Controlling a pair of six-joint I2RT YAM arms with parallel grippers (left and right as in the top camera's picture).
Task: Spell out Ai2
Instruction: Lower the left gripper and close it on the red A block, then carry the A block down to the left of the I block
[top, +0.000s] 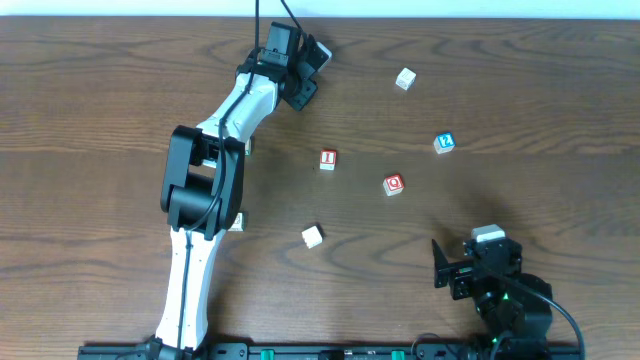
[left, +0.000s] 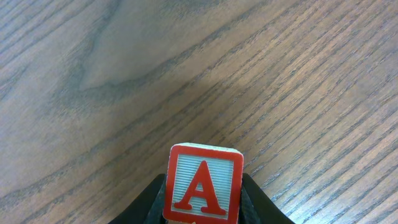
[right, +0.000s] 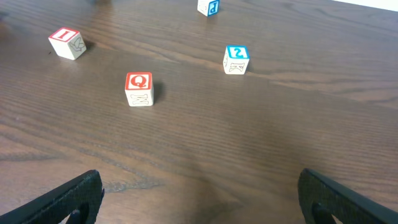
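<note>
1. Left wrist view: left gripper (left: 203, 202) pinches the A cube (left: 203, 183), near the far edge of the table (top: 100, 120).
2. Right gripper (right: 200, 198) spread, empty.
3. I cube (top: 328, 159) and 2 cube (top: 445, 142) lie well apart; nothing lined up yet, I judge.

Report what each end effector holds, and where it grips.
Left end effector holds the A cube by its two opposite side faces. Right end effector is open and holds nothing.

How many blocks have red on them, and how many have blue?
Red: 3, the A block, the I block and the Q block.
Blue: 2, the 2 block and the far block with a blue mark.
Total: 5.
</note>
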